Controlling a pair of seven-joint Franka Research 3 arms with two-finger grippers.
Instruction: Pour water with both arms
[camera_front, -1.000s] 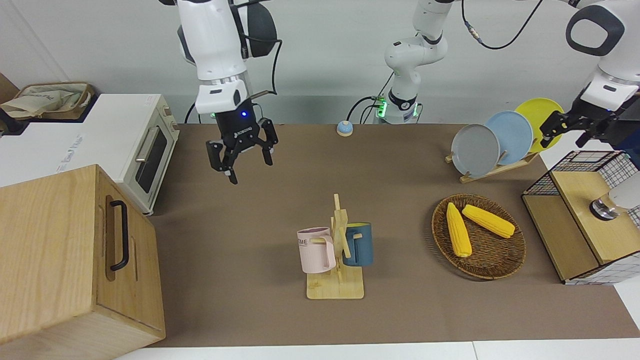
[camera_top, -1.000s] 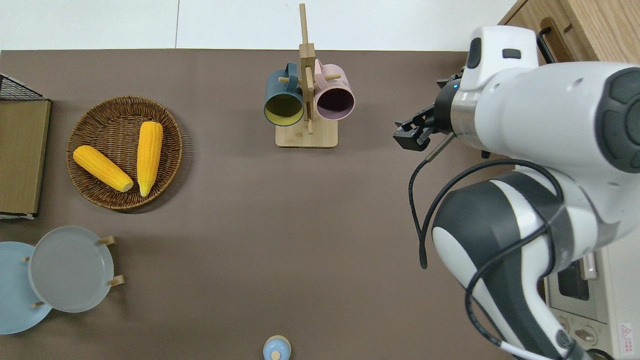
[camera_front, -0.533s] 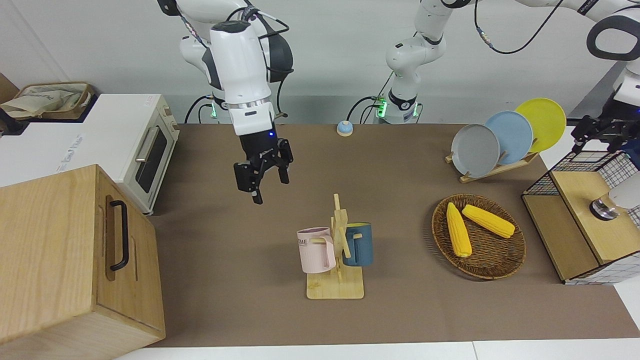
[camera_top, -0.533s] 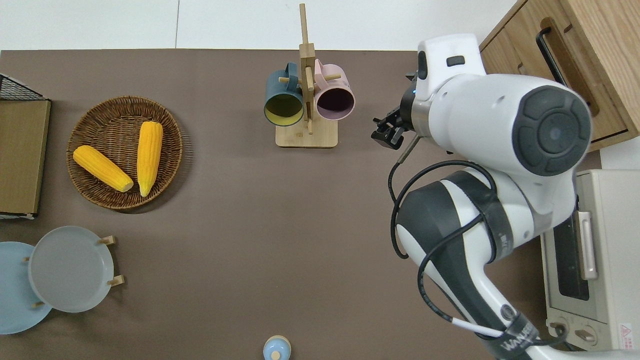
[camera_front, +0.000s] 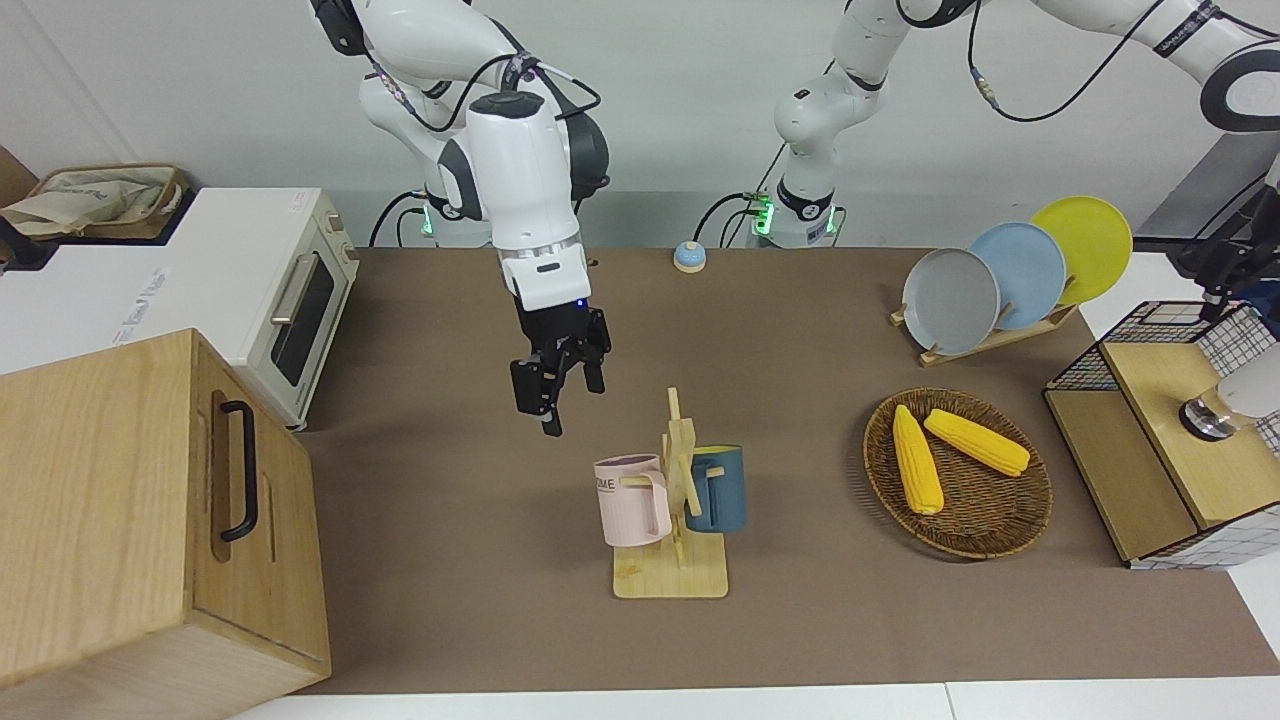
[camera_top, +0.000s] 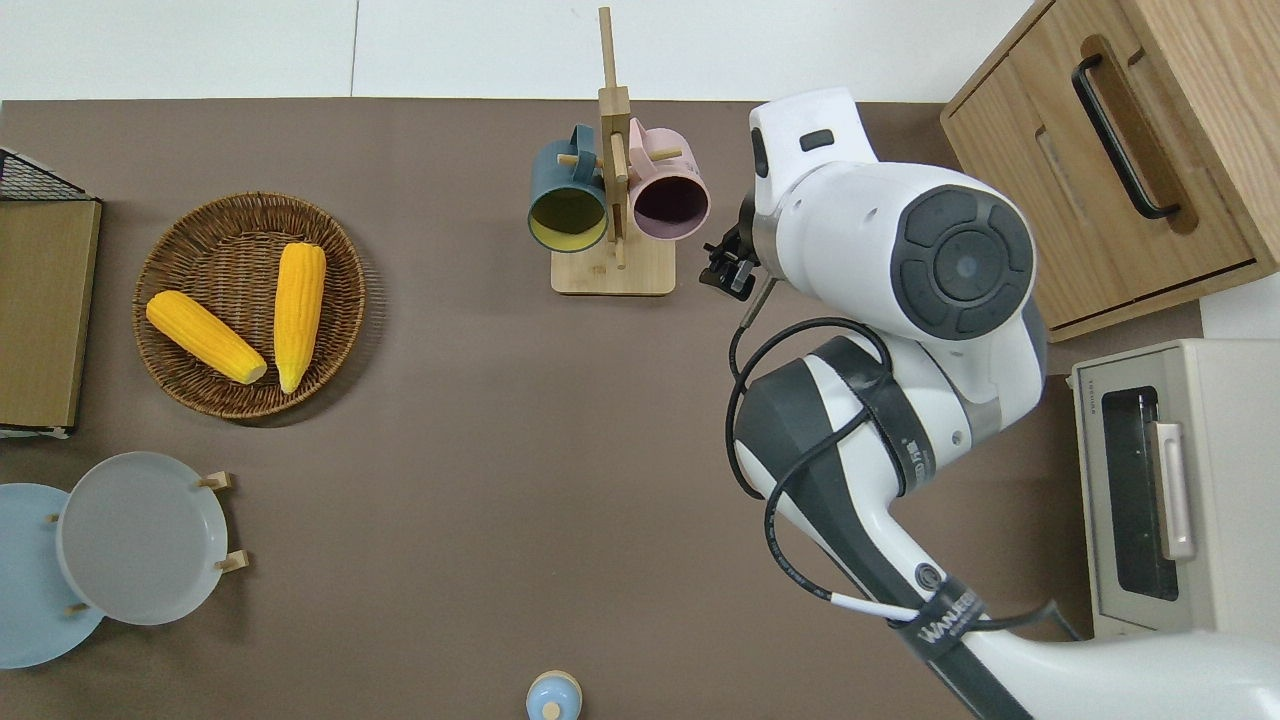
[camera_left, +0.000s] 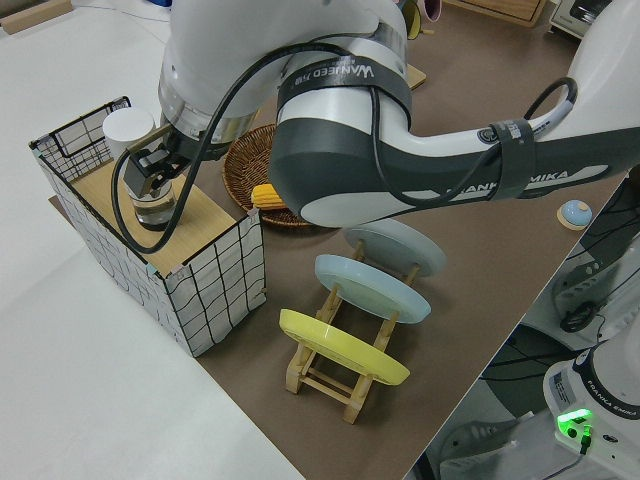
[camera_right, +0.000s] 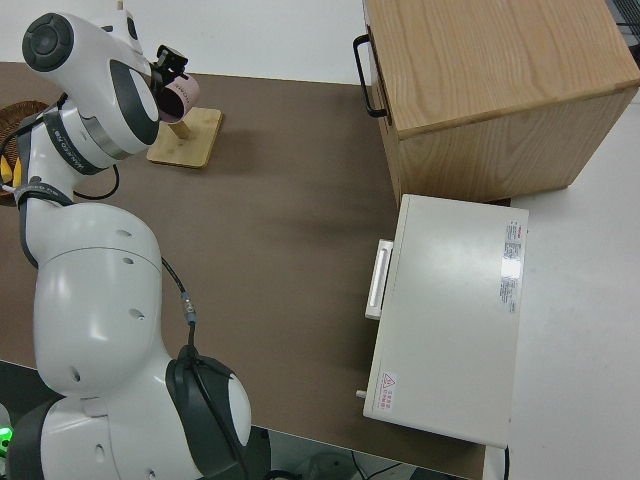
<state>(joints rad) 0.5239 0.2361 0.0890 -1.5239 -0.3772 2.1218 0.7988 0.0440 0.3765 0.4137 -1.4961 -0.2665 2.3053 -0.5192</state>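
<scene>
My right gripper (camera_front: 555, 390) is open and hangs high over the table, above and short of the pink mug (camera_top: 668, 195) toward the right arm's end (camera_top: 728, 270). That mug (camera_front: 632, 500) and a dark blue mug (camera_front: 718, 488) hang on a wooden mug rack (camera_front: 670, 580). My left gripper (camera_left: 150, 175), open, is at the wire-sided wooden box (camera_left: 205, 270), still short of a clear bottle with a white cap (camera_left: 128, 130). In the front view the left gripper (camera_front: 1215, 270) sits at the picture's edge. The water is hidden.
A wicker basket (camera_front: 1010, 520) holding two corn cobs lies beside the mug rack toward the left arm's end. Three plates stand in a rack (camera_front: 950, 300). A toaster oven (camera_front: 290, 300) and a wooden cabinet (camera_front: 150, 520) fill the right arm's end. A blue bell (camera_front: 689, 257) sits near the robots.
The right gripper has swung down and across toward the mug rack, ending above and short of the pink mug. The left gripper has moved toward its end of the table, up to the wire-sided box.
</scene>
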